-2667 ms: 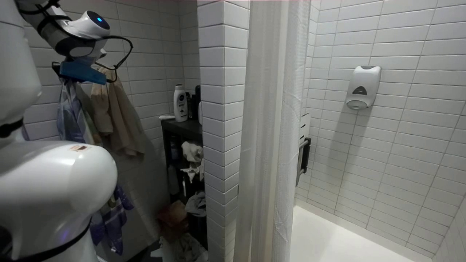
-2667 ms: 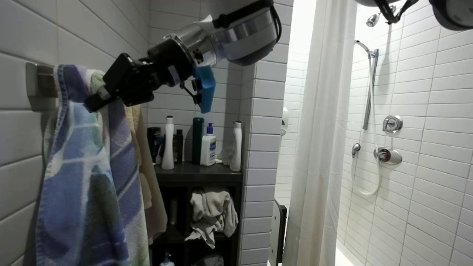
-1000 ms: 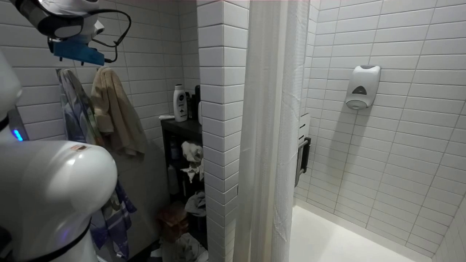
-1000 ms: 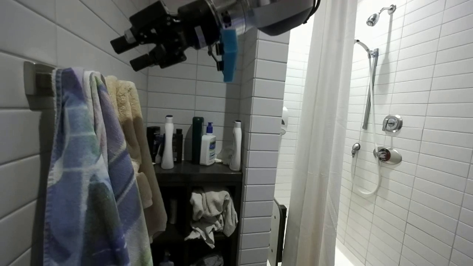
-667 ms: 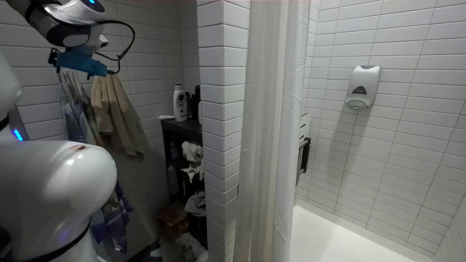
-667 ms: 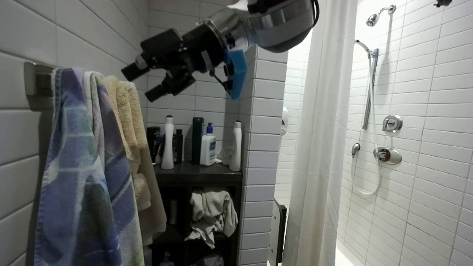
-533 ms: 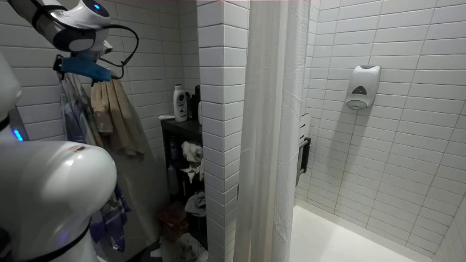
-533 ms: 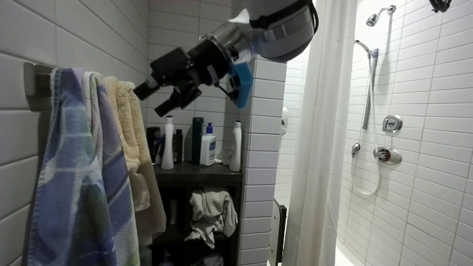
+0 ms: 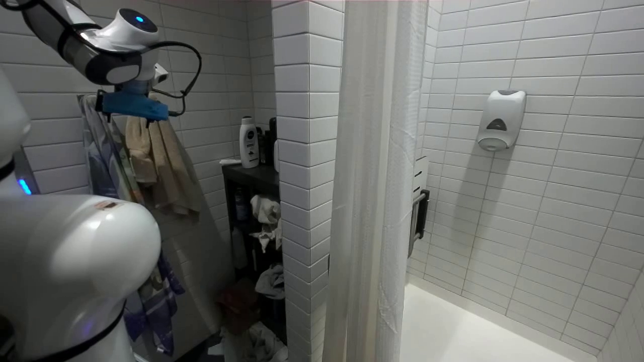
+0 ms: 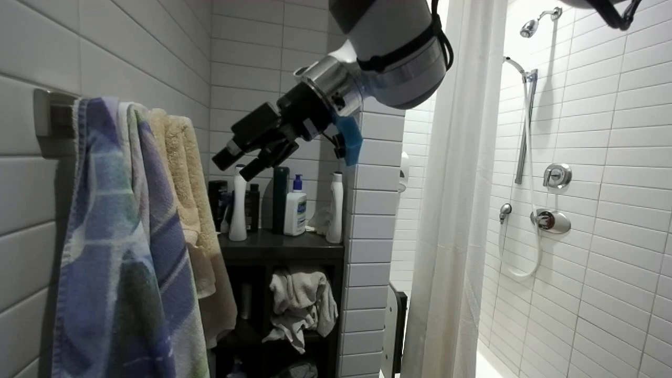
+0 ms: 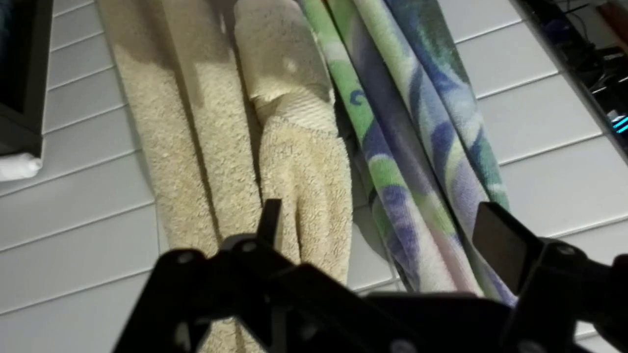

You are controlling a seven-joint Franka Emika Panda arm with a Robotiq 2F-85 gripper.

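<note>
Patterned towel, blue, purple and green, hangs just left of the beige towel in an exterior view; take the beige towel as your landmark. Both hang lengthwise, long axes close to upright, side by side. Right of the beige towel, and apart from it in that view, you have your gripper, its fingertips lower than the towel's top and pointing down and left, toward it. Its jaws stand wide, with nothing between them. Also right of the beige towel, a white bottle shows below your fingertips, on the dark shelf unit. Farther right of the beige towel, the arm, your only one, slopes down toward it.

Your wrist view reverses the towels' order. The beige towel comes first, its folds slanting from upper left to lower right, and one of your fingers overlaps its right part. Right of the beige towel, the patterned towel slants the same way and fills much of the gap between your fingertips; the other finger overlaps its right edge. Judging by that, your gap is centred right of the beige towel, more over the patterned one.
</note>
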